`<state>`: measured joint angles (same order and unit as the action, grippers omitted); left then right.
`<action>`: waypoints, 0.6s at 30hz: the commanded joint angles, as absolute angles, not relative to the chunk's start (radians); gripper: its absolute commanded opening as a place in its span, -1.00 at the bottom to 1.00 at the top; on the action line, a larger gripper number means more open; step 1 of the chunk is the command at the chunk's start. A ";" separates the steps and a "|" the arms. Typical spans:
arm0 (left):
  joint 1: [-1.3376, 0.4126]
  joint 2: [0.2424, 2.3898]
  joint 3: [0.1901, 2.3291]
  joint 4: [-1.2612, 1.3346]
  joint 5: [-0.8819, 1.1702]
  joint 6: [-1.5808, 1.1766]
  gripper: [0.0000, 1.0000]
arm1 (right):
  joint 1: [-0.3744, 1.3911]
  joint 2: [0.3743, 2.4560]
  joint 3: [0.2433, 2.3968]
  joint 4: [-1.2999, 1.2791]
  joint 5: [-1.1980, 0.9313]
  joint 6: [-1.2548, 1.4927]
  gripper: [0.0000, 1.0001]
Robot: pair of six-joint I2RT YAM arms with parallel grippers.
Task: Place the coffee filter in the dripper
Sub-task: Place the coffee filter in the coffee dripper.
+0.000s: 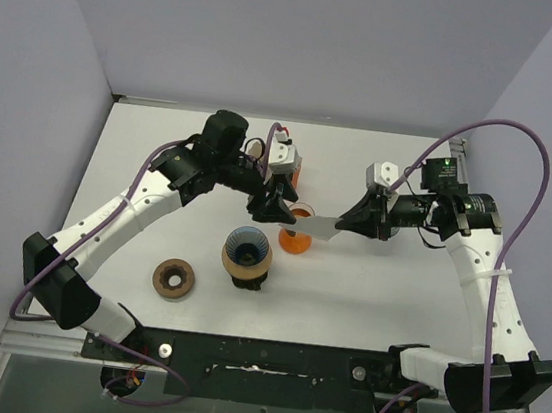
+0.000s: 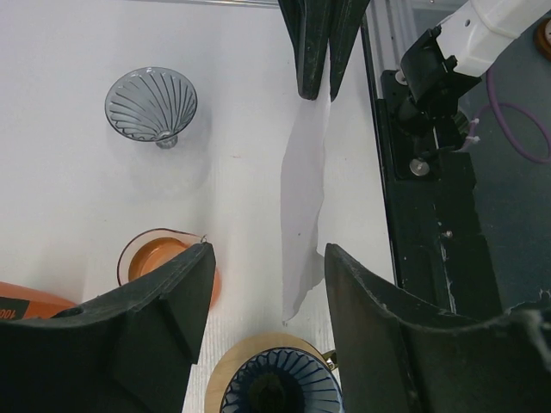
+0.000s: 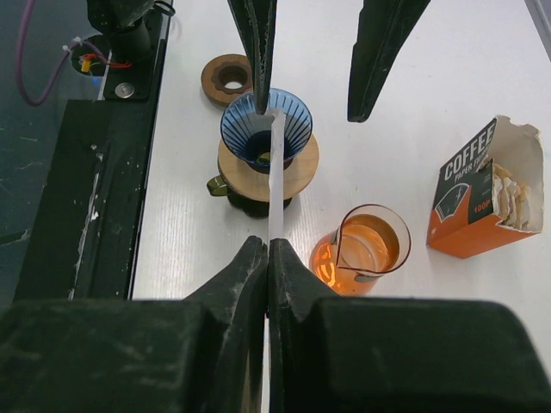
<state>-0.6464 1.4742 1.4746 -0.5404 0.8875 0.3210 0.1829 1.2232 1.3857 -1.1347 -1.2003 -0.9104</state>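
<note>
R end effector (image 3: 268,251) clamped on coffee filter (image 3: 276,185); L end effector (image 2: 267,254) half-open, fingers (image 2: 379,327) flanking filter's free end. Top cam: filter at 1 o'clock of dripper (image 1: 248,246), over carafe (image 1: 294,241); bare desk (image 1: 377,289) at dripper's 3 o'clock. Only L wrist cam shows glass cone (image 2: 153,105), 10 o'clock.

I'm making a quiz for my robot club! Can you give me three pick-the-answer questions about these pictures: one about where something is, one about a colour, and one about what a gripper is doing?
1. Where does the blue dripper sit?
A on a plate
B on a wooden stand
C on a book

2. What colour is the filter box?
A orange
B green
C purple

3. What is the right gripper doing?
A standing wide open
B holding a spoon
C shut on the paper filter

Answers:
1 B, the round wooden stand shows under the dripper.
2 A, the box is orange with a black label.
3 C, its jaws pinch the white paper.
</note>
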 commanded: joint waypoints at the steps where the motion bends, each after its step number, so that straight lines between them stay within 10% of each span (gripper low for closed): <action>1: -0.652 1.483 1.481 -0.494 0.875 0.328 0.00 | 0.177 1.226 1.420 -1.138 -1.250 -0.926 -1.00; 18: -0.646 1.474 1.474 -0.523 0.902 0.381 -0.10 | 0.168 1.214 1.389 -1.122 -1.253 -0.927 -1.00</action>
